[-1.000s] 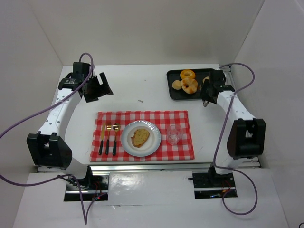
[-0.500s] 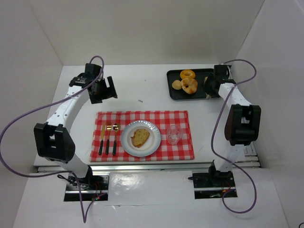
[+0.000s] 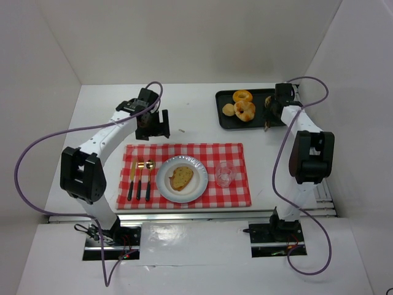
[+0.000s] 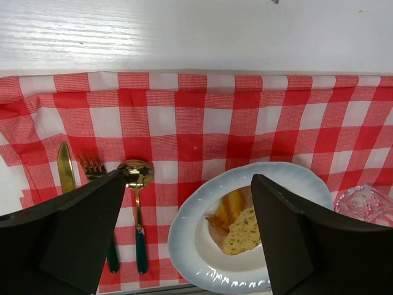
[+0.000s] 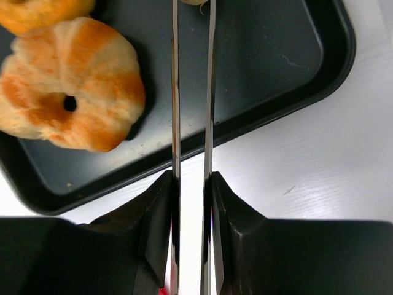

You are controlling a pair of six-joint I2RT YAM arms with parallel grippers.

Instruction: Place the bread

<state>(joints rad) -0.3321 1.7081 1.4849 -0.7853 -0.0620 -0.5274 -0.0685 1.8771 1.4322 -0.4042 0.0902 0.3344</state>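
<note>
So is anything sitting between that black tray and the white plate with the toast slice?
Yes, partly: a clear drinking glass stands on the red-checked cloth just right of the white plate, roughly on the line from the black tray. The left end effector hovers off that line, near the cloth's far edge.

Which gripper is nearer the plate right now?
Left. The left gripper hovers just past the cloth's far edge, beyond and left of the plate. The right gripper is over the tray at the far right, well away.

A toasted bread slice [image 3: 181,177], golden-brown crust around paler crumb, lies flat on the white plate [image 3: 166,188].
</note>
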